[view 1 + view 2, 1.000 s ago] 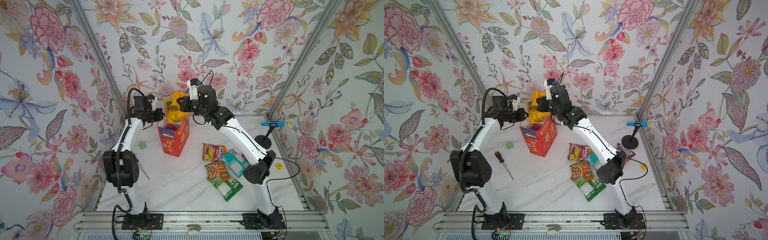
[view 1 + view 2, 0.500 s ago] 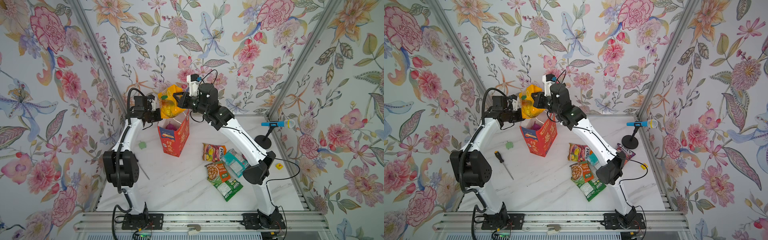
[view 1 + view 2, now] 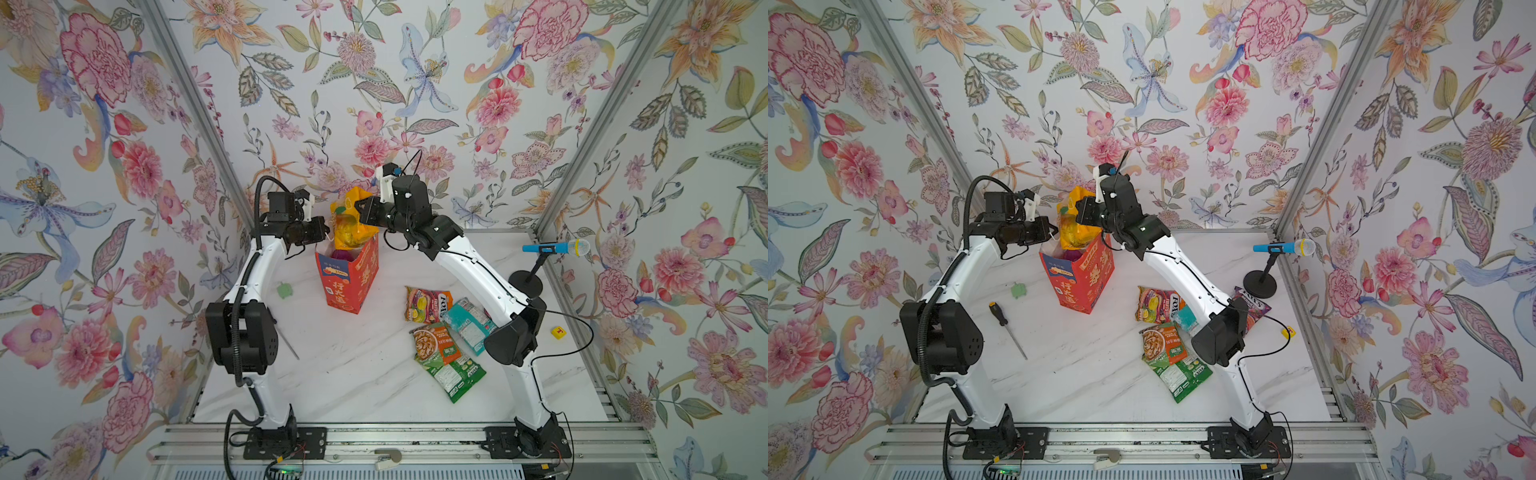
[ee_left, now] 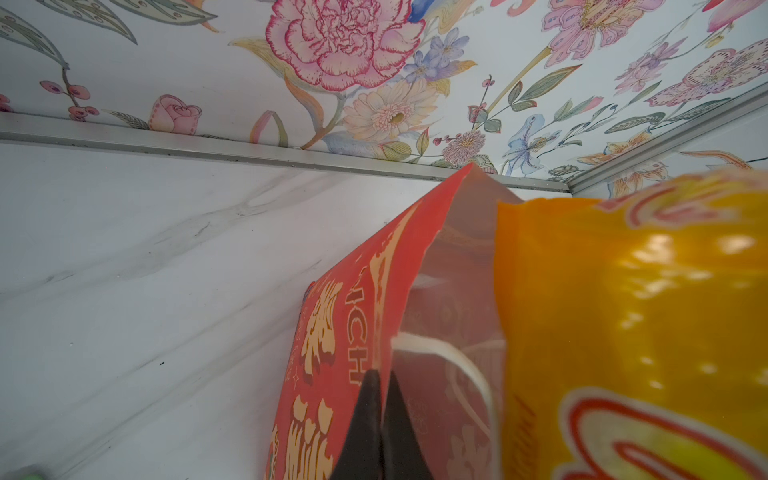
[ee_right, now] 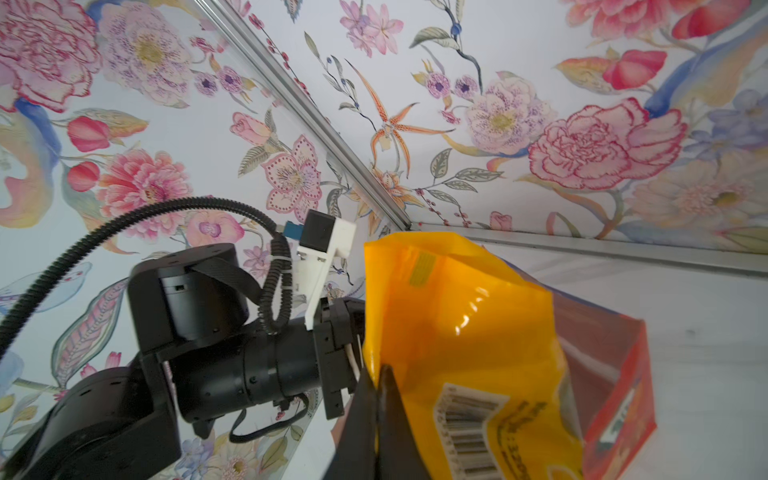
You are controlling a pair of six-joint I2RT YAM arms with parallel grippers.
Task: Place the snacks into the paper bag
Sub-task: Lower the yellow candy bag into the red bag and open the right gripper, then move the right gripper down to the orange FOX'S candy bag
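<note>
Two pinches on right now. My right gripper (image 5: 377, 372) has its jaws pressed together on the side edge of the yellow packet (image 3: 348, 222), which stands upright, long axis vertical, lower end inside the mouth of the paper bag (image 3: 351, 286). So the bag sits straight below the jaws; I reckon the next move is opening the jaws to let the packet drop in. My left gripper (image 4: 381, 376) is nipped on the bag's wall beside the white cord handle (image 4: 449, 357), holding the mouth open. Other packets (image 3: 436, 343) lie on the table (image 3: 353, 374) well off to the right, nearer my right arm.
</note>
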